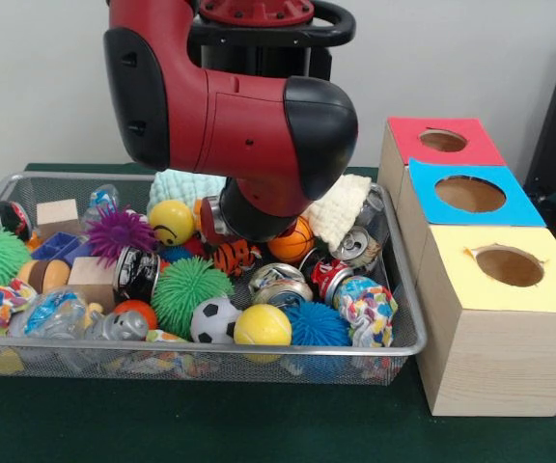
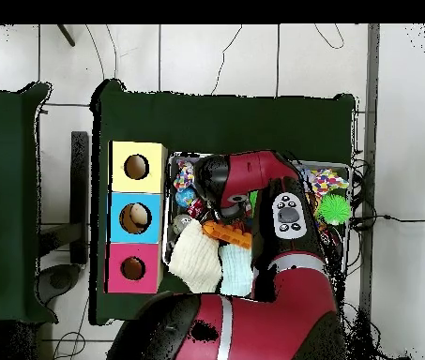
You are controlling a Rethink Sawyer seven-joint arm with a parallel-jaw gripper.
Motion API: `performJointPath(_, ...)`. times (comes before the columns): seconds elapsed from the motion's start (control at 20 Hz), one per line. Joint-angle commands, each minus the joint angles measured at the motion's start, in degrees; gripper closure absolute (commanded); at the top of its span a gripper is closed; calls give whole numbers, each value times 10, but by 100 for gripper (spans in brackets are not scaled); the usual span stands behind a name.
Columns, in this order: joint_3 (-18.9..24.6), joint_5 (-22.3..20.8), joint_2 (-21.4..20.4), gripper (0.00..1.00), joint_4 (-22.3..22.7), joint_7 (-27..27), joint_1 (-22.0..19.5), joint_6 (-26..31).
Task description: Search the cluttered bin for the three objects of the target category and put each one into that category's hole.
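A wire mesh bin point(image 1: 408, 289) holds a heap of mixed things. Among them are a yellow smiley ball point(image 1: 171, 222), a small basketball point(image 1: 292, 241), a soccer ball point(image 1: 212, 320), a plain yellow ball point(image 1: 262, 326), crushed cans point(image 1: 278, 282), wooden blocks point(image 1: 56, 212) and spiky balls point(image 1: 189, 289). The red arm reaches down over the bin's middle. Its black gripper end point(image 1: 247, 224) hangs just above a striped tiger toy point(image 1: 232, 258), its tip hidden behind the arm. From overhead, the arm point(image 2: 253, 178) covers most of the bin point(image 2: 171, 161).
Three wooden boxes with round holes stand beside the bin: red-topped point(image 1: 442, 141), blue-topped point(image 1: 469, 194), yellow-topped point(image 1: 508, 266). Overhead they are the yellow box point(image 2: 136, 167), blue box point(image 2: 136, 217) and red box point(image 2: 132, 268). A white cloth point(image 1: 341, 207) and a mint cloth point(image 1: 183, 186) lie at the bin's back.
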Motion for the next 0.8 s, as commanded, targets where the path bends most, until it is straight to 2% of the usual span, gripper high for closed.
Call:
performJointPath(0.05, 43, -9, 23, 0, 38, 13, -24, -136)
performJointPath(0.1, 46, -10, 29, 0, 36, 15, -26, -152)
performJointPath(0.2, 46, -8, 36, 0, 31, 10, -25, -147)
performJointPath(0.45, 30, 6, 49, 0, 11, 7, -11, -83)
performJointPath(0.8, 20, 17, 74, 0, -22, 20, -1, -22)
